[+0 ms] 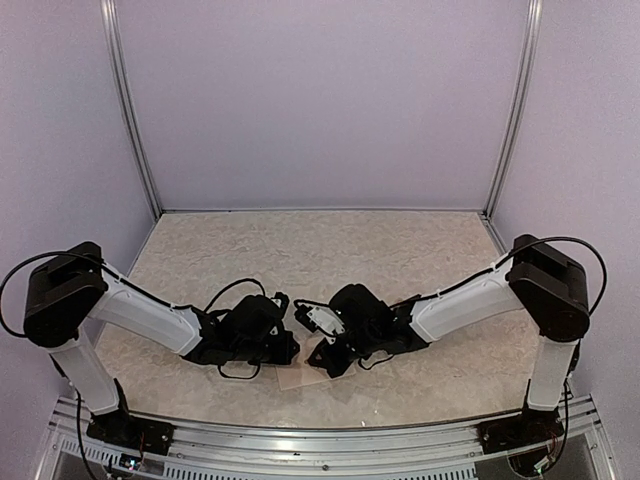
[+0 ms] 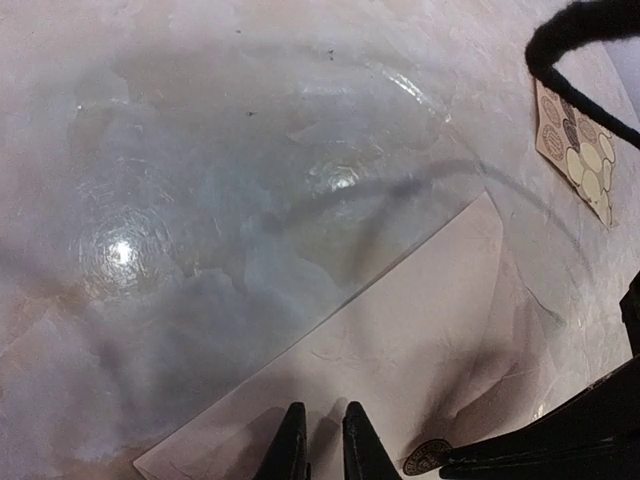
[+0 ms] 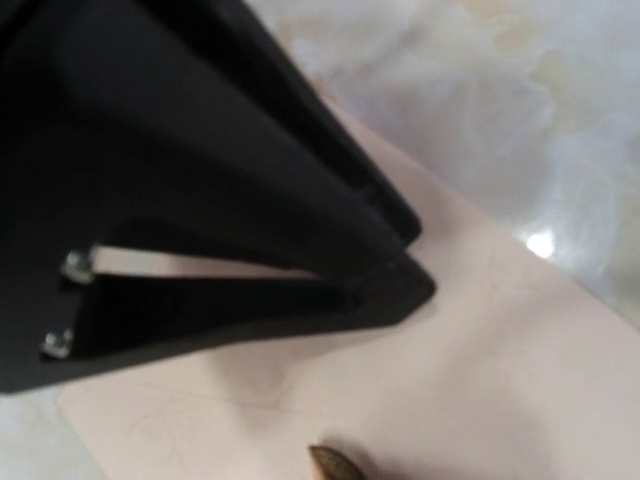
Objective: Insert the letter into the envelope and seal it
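The pale pinkish envelope (image 2: 400, 340) lies flat on the table at the front centre, mostly under both grippers in the top view (image 1: 297, 378). My left gripper (image 2: 318, 440) has its jaws nearly together, tips down on the envelope's face, with nothing between them; it also shows in the top view (image 1: 291, 346). My right gripper (image 3: 405, 270) is shut, its tips resting on the envelope (image 3: 480, 380). It also shows in the top view (image 1: 318, 360). A round dark sticker (image 2: 428, 457) sits on the envelope by the right fingers. The letter is not in view.
A small sheet of round stickers (image 2: 580, 150) lies beyond the envelope, between the two wrists in the top view (image 1: 324, 320). Light glints on the marbled tabletop (image 1: 330, 250) beside the envelope. A black cable (image 2: 580, 70) crosses the left wrist view.
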`<state>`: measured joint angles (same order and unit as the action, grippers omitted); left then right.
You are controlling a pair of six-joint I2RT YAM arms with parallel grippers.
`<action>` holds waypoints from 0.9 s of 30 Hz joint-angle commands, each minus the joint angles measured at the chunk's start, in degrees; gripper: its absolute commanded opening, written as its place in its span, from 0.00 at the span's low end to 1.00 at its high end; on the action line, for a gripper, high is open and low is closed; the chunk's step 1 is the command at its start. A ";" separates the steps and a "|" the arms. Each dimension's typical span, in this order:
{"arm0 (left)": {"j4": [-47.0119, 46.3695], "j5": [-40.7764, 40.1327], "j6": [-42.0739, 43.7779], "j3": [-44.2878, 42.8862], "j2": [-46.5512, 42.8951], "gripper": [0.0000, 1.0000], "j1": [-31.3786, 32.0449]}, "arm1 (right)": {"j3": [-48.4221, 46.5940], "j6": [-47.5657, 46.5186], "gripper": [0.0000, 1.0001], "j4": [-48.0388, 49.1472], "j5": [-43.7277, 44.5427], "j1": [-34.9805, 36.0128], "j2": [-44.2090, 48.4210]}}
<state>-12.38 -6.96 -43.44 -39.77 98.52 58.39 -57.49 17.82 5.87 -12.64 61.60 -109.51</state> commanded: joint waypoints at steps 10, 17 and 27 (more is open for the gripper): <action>3.24 0.98 -0.15 1.01 2.64 0.11 0.65 | -0.84 -0.07 0.00 -0.16 -1.34 0.80 -2.39; 3.24 1.01 -0.14 1.01 2.65 0.10 0.59 | -0.40 0.58 0.00 -0.09 -3.05 0.89 -3.51; 3.51 0.73 -0.24 1.10 2.47 0.09 0.67 | 4.01 2.64 0.26 3.45 -6.27 0.88 -0.86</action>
<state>-13.04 -7.09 -43.44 -39.77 98.91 58.50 -56.18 19.25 9.39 -17.67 61.78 -110.87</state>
